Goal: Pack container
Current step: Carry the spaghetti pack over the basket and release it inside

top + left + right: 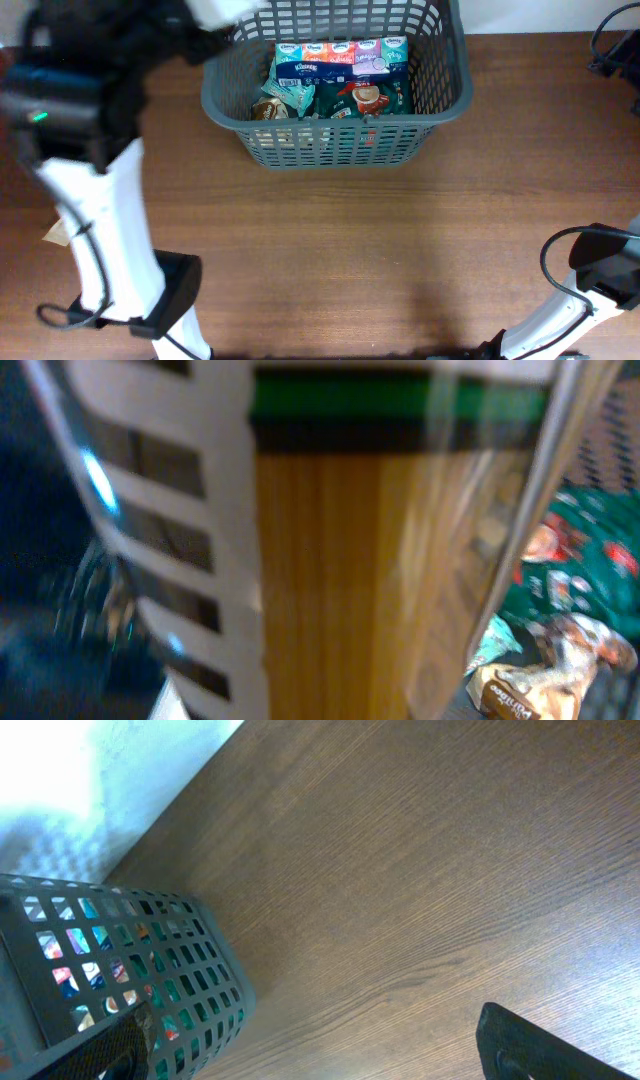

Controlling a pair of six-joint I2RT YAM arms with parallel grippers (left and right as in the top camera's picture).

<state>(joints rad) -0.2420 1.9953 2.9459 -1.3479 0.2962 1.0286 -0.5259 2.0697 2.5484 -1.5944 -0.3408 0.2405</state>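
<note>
Left gripper: a blur at the basket's rim. It is nearly closed, on the packet before its camera.
Before its camera: one long clear packet of pale yellow spaghetti with a green band, stood on end. That is probably so it slips down the gap beside the snacks.
Container: one large dark grey plastic lattice basket, directly under and beside the left gripper and well to the left of the right one.
Below the left gripper, in the basket: one multicoloured cardboard tissue multipack; at least two green foil packets; one brown packet.
Right gripper: spread wide, holding nothing, high over the brown wooden desk. It looks kept back to leave room.
</note>
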